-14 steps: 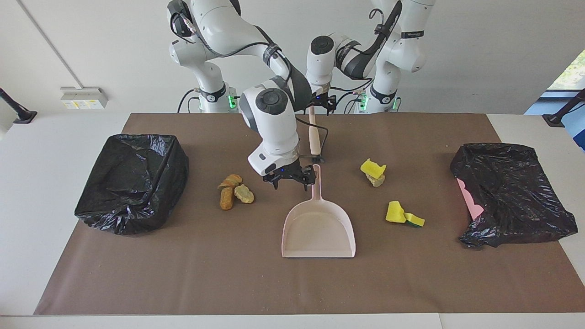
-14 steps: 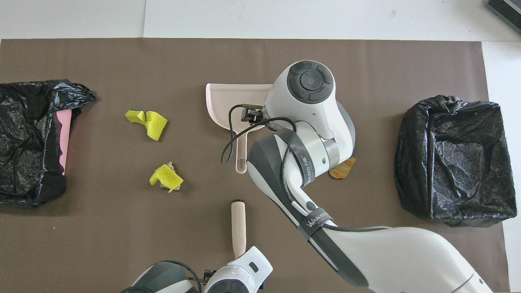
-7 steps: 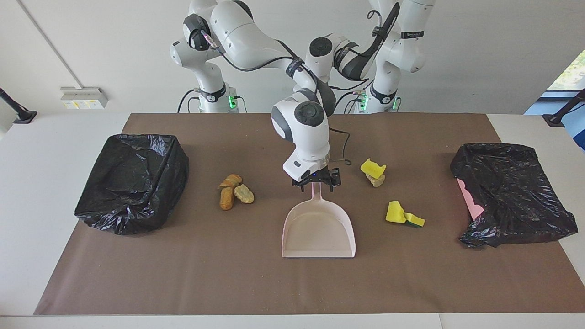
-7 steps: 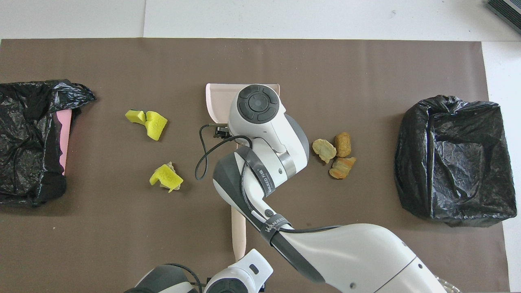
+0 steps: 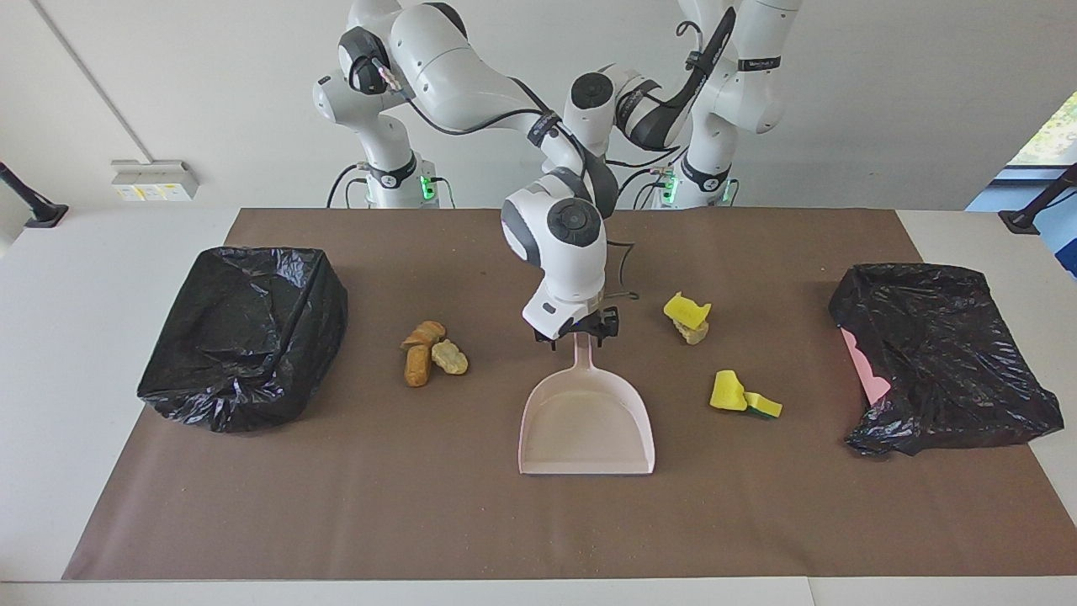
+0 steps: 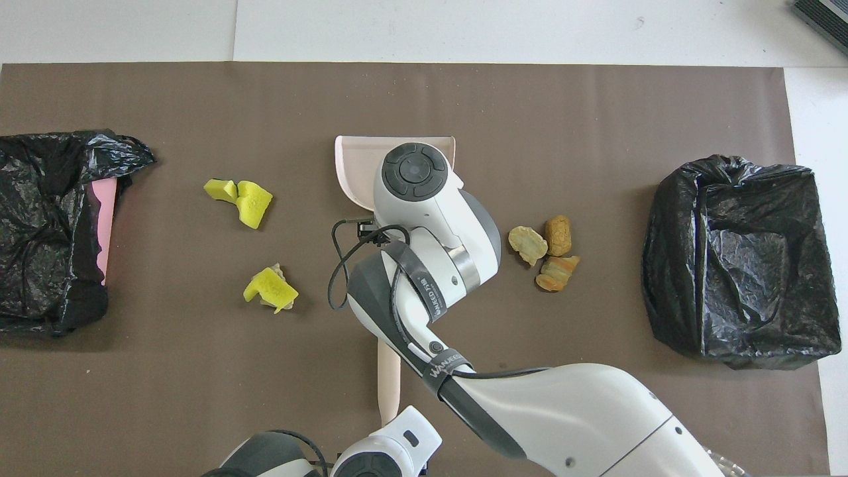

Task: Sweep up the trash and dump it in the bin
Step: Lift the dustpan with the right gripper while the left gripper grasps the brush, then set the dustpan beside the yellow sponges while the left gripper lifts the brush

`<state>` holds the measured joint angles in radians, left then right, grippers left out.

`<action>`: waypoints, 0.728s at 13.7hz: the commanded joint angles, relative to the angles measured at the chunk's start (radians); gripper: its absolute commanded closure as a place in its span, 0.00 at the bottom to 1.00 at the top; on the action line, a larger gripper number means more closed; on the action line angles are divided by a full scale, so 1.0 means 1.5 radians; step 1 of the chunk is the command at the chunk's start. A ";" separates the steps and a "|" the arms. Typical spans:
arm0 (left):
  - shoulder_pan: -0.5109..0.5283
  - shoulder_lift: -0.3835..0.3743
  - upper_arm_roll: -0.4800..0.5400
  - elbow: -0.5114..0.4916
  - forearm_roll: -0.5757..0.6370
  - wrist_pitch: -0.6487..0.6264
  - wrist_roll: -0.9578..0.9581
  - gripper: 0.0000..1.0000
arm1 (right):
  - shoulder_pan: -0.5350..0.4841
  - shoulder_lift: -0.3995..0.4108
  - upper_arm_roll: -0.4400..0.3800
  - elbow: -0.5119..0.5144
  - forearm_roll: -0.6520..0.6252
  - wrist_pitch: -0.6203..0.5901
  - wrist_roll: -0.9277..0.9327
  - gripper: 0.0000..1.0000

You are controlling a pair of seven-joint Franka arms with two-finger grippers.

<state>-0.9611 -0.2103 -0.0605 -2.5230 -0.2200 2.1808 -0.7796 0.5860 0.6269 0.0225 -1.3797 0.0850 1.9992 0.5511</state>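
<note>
Nothing is swept: across the worktop (image 5: 379,505) the trash lies loose, bread chunks (image 5: 433,352) toward the right arm's bin (image 5: 244,332), sponge bits (image 5: 688,316) toward the left's. The dustpan (image 5: 586,421) is empty. The right tool (image 5: 579,330) straddles its handle, grip unclear. Only the overhead view shows the brush handle (image 6: 388,377) at the left tool (image 6: 389,427), state unclear.

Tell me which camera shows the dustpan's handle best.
The facing view: the dustpan's handle shows bare from the pan up to the right gripper at its top. The overhead view hides the handle under the right arm, leaving only part of the pan.
</note>
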 commanded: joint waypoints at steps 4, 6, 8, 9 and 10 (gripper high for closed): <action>0.005 -0.002 0.019 0.016 0.000 -0.017 0.002 1.00 | -0.015 -0.026 0.002 -0.024 0.013 -0.006 -0.059 1.00; 0.061 -0.004 0.019 0.049 0.048 -0.080 0.002 1.00 | -0.052 -0.055 0.003 -0.028 0.015 -0.008 -0.183 1.00; 0.119 -0.017 0.020 0.077 0.093 -0.144 0.004 1.00 | -0.072 -0.081 0.003 -0.036 0.014 -0.018 -0.255 1.00; 0.153 -0.025 0.021 0.089 0.110 -0.166 0.011 1.00 | -0.089 -0.097 0.003 -0.044 0.014 -0.027 -0.294 1.00; 0.191 -0.038 0.021 0.095 0.124 -0.179 0.035 1.00 | -0.102 -0.117 0.003 -0.063 0.014 -0.039 -0.357 1.00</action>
<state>-0.7711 -0.2240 -0.0250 -2.4117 -0.0767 1.9876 -0.7665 0.4734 0.5339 0.0163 -1.3921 0.0885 1.9577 0.1574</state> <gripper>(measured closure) 0.740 0.683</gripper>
